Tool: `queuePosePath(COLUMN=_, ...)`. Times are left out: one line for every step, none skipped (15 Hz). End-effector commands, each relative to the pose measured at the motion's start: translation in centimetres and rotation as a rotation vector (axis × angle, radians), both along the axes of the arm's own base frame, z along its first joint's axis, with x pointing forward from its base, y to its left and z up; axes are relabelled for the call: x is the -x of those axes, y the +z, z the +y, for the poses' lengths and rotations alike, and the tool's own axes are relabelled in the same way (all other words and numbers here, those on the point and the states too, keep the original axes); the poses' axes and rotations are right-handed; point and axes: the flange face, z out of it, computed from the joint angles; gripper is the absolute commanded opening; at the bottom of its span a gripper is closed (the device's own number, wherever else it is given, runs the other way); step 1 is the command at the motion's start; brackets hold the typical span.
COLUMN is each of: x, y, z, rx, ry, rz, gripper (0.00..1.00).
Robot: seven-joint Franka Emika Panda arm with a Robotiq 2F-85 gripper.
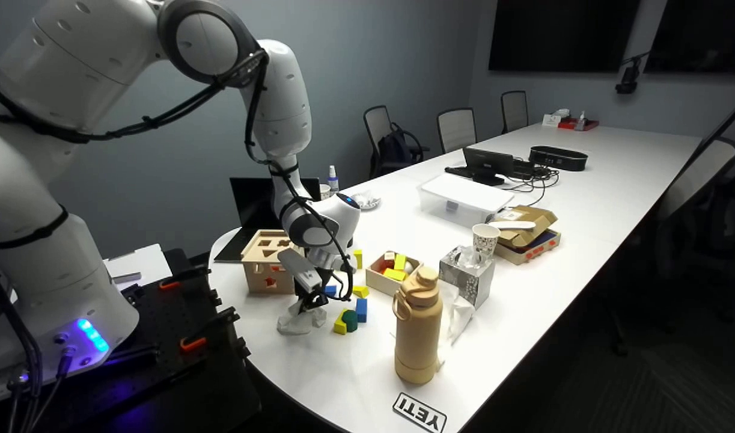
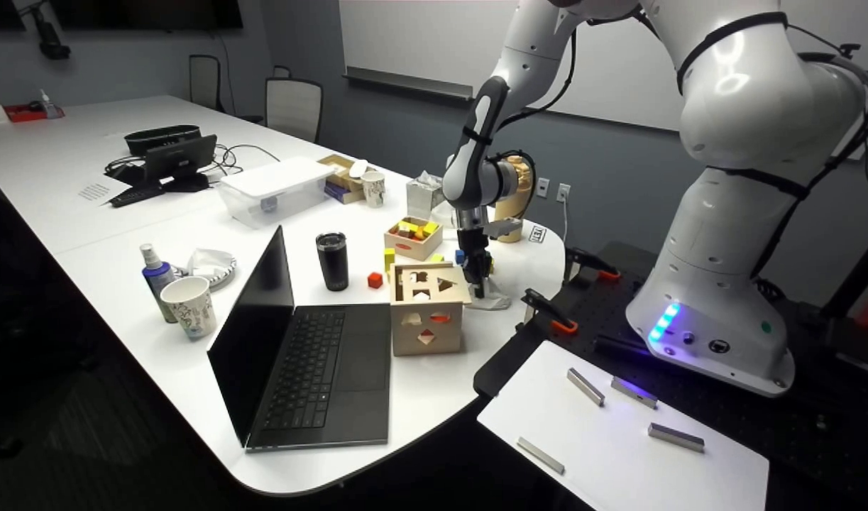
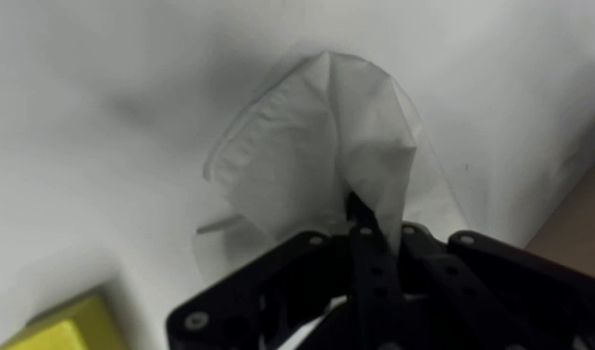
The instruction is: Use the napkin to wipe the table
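Observation:
The napkin [image 1: 301,323] is a crumpled white sheet on the glossy white table [image 1: 343,373] near its rounded end. It also shows in an exterior view [image 2: 490,303] and in the wrist view [image 3: 297,160]. My gripper [image 1: 307,304] points down and is shut on the napkin. In the wrist view, the napkin bunches up between the black fingers [image 3: 372,218], and its loose part spreads over the table. The napkin partly hides the fingertips. In an exterior view, the gripper [image 2: 479,287] is low, just above the table beside the wooden box.
A wooden shape box [image 2: 426,326] stands close beside the gripper. Yellow [image 1: 340,325], green [image 1: 350,320] and blue [image 1: 361,310] blocks lie near the napkin. A block tray [image 1: 382,282], tan bottle [image 1: 418,331], tissue box [image 1: 468,279], laptop [image 2: 334,383] and black tumbler [image 2: 333,262] stand around.

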Motion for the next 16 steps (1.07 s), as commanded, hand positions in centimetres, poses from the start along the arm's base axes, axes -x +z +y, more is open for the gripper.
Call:
queuePosePath(x=1.3, y=-2.4, z=0.3, rx=0.153, ry=-0.045, rz=0.109, gripper=0.01)
queuePosePath(x=1.3, y=-2.4, z=0.4, rx=0.203, ry=-0.064, rz=0.107, gripper=0.01)
queuePosePath(x=1.1, y=-2.4, z=0.5, rx=0.247, ry=-0.085, rz=0.092, gripper=0.01)
queuePosePath(x=1.0, y=-2.4, z=0.7, rx=0.269, ry=-0.098, rz=0.082, gripper=0.01)
queuePosePath(x=1.0, y=-2.4, z=0.8, rx=0.295, ry=-0.111, rz=0.070, gripper=0.01)
queuePosePath(x=0.9, y=-2.4, z=0.9, rx=0.316, ry=-0.123, rz=0.058, gripper=0.01)
queuePosePath(x=0.9, y=-2.3, z=1.1, rx=0.337, ry=-0.134, rz=0.042, gripper=0.01)
queuePosePath(x=0.8, y=-2.3, z=1.1, rx=0.357, ry=-0.141, rz=0.030, gripper=0.01)
queuePosePath(x=0.7, y=-2.1, z=1.1, rx=0.377, ry=-0.150, rz=0.019, gripper=0.01)
queuePosePath(x=0.7, y=-2.0, z=1.0, rx=0.394, ry=-0.157, rz=0.007, gripper=0.01)
queuePosePath(x=0.6, y=-2.0, z=0.8, rx=0.413, ry=-0.164, rz=-0.008, gripper=0.01)
queuePosePath(x=0.4, y=-1.8, z=0.7, rx=0.424, ry=-0.168, rz=-0.030, gripper=0.01)
queuePosePath(x=0.2, y=-1.6, z=0.6, rx=0.428, ry=-0.171, rz=-0.052, gripper=0.01)
queuePosePath(x=0.0, y=-1.5, z=0.6, rx=0.425, ry=-0.169, rz=-0.077, gripper=0.01)
queuePosePath(x=-0.1, y=-1.4, z=0.5, rx=0.416, ry=-0.171, rz=-0.104, gripper=0.01)
queuePosePath(x=-0.3, y=-1.2, z=0.4, rx=0.404, ry=-0.172, rz=-0.133, gripper=0.01)
